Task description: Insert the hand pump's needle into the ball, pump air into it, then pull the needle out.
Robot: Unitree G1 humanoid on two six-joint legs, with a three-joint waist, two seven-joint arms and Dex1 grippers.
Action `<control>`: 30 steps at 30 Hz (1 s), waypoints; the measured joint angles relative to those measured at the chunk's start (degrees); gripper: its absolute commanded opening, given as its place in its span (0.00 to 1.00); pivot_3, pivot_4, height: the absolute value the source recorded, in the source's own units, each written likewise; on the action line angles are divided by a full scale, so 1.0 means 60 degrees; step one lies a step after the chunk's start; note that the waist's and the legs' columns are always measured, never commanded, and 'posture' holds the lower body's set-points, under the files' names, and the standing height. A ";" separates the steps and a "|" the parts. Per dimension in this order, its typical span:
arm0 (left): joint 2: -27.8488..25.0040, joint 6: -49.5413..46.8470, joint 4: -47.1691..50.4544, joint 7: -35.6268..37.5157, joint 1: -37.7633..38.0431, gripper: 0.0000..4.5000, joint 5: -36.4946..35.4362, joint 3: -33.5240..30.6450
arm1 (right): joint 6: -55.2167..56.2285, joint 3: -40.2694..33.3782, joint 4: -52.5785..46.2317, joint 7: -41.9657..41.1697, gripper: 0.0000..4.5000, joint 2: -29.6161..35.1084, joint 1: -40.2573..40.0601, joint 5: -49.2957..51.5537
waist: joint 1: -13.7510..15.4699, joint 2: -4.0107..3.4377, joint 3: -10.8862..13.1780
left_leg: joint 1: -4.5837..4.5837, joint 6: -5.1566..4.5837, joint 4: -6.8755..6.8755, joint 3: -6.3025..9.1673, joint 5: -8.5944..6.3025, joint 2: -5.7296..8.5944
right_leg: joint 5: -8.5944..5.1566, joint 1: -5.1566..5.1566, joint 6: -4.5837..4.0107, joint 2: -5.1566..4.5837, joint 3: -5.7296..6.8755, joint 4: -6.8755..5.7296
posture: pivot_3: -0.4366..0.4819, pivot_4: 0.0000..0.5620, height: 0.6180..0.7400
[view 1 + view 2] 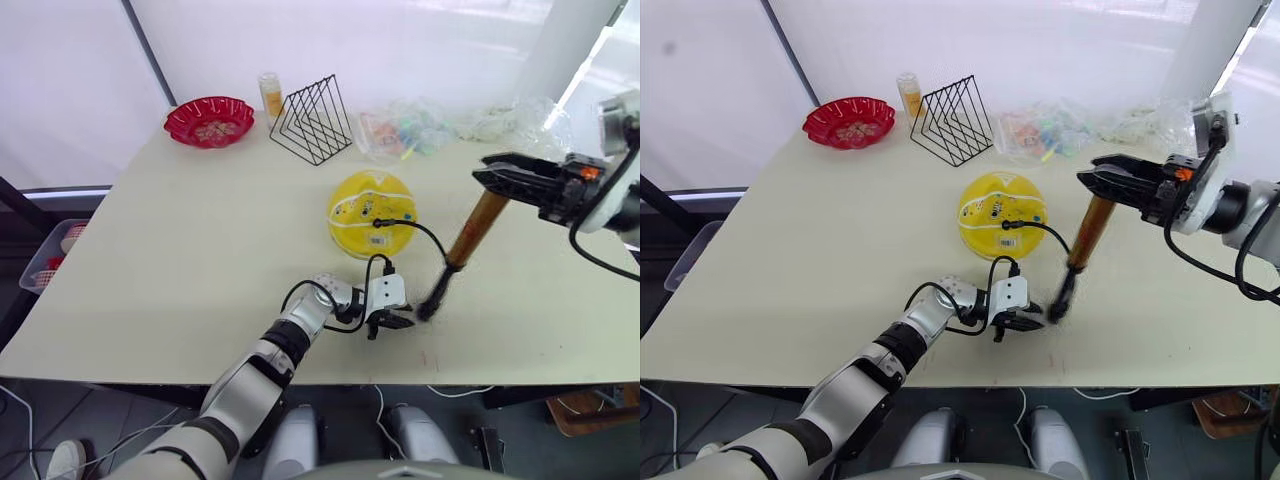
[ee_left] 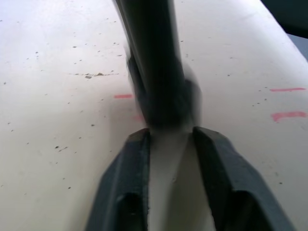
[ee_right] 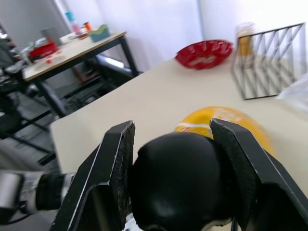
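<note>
So our right hand (image 1: 1087,184) is clamped around the black top knob of the hand pump (image 1: 1089,232), which you can see squeezed between both fingers (image 3: 108,178) in the right wrist view. The pump leans at a slant, orange-gold barrel up high and its black lower end touching down on the table (image 1: 180,250) near the front edge. Our left hand (image 1: 397,321) lies low on the table right beside that black lower end, fingers spread a little with the tips up against the pump's dark end in the left wrist view; we can't tell whether they're actually pinching it.

The ball (image 1: 371,211) sits on the table around the middle, just behind the left hand and beside the pump. The thin black hose (image 1: 425,235) loops from the pump's lower end up onto the ball, and the small black connector of the needle (image 1: 378,223) rests on the ball's front face. We can't make out the pin itself, so no idea how deep it goes.

At the back of the table there's a red bowl (image 1: 209,120), a black wire rack (image 1: 312,121), a small jar (image 1: 270,95) between them, and a pile of clear plastic bags (image 1: 410,130).
</note>
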State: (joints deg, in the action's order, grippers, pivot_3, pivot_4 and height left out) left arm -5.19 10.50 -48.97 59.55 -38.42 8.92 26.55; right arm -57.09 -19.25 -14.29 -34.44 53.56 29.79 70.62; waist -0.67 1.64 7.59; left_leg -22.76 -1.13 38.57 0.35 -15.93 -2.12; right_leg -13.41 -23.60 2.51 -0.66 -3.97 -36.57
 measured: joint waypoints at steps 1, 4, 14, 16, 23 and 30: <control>-0.0023 0.0002 0.0000 0.0030 0.0000 0.25 0.0000 0.0000 | 0.0045 0.0000 -0.0094 0.0003 0.45 -0.0083 -0.0215 -0.0104 | -0.0002 0.0002 -0.0006 | 0.0008 0.0000 -0.0012 0.0000 0.0000 0.0001 | 0.0000 0.0004 0.0001 0.0002 0.0000 0.0004 | 0.48 0.27 0.96; -0.0054 0.0002 -0.0001 0.0049 0.0018 0.25 0.0000 0.0001 | 0.0438 0.0252 -0.0643 0.0006 0.44 -0.0733 -0.0998 -0.0592 | -0.0010 0.0017 -0.0044 | 0.0018 0.0000 -0.0029 0.0003 0.0000 -0.0003 | 0.0001 0.0007 0.0008 0.0023 0.0002 0.0007 | 0.48 0.27 0.96; -0.0071 0.0003 -0.0002 0.0026 0.0054 0.25 0.0001 0.0007 | 0.1535 0.1208 -0.1283 -0.0233 0.44 -0.1904 -0.2497 -0.2327 | -0.0012 0.0024 -0.0064 | 0.0028 0.0000 -0.0026 0.0005 0.0000 -0.0001 | -0.0019 0.0020 0.0030 0.0038 0.0006 0.0004 | 0.48 0.27 0.96; -0.0069 0.0011 -0.0002 0.0021 0.0054 0.25 0.0001 0.0008 | 0.1836 0.1274 -0.1282 -0.0301 0.44 -0.2052 -0.2943 -0.2707 | -0.0010 0.0021 -0.0065 | 0.0028 0.0000 -0.0027 0.0003 0.0000 0.0000 | -0.0019 0.0020 0.0030 0.0043 0.0007 0.0004 | 0.48 0.27 0.96; -0.0094 0.0135 -0.0038 -0.0086 0.0064 0.25 0.0001 0.0003 | 0.2702 0.1464 -0.1310 -0.0572 0.44 -0.2641 -0.3860 -0.3544 | -0.0011 0.0016 -0.0064 | 0.0034 0.0000 -0.0024 -0.0003 0.0000 -0.0001 | -0.0022 0.0022 0.0032 0.0063 0.0005 0.0003 | 0.48 0.27 0.96; -0.0116 0.0497 -0.0089 -0.0079 0.0157 0.25 -0.0031 -0.0098 | 0.2650 0.1305 -0.1352 -0.0529 0.44 -0.2944 -0.3571 -0.3158 | -0.0016 -0.0021 -0.0042 | 0.0030 0.0000 -0.0024 -0.0007 0.0000 -0.0001 | -0.0017 0.0018 0.0027 0.0065 -0.0004 0.0003 | 0.48 0.27 0.96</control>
State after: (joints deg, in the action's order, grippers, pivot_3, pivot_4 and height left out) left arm -5.88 13.48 -49.51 59.08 -37.48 8.74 25.96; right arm -41.19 -11.43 -22.41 -37.61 35.89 8.37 51.67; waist -0.76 1.52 7.33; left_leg -22.58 -1.12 38.42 0.31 -15.93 -2.13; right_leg -13.51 -23.50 2.68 -0.27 -4.00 -36.55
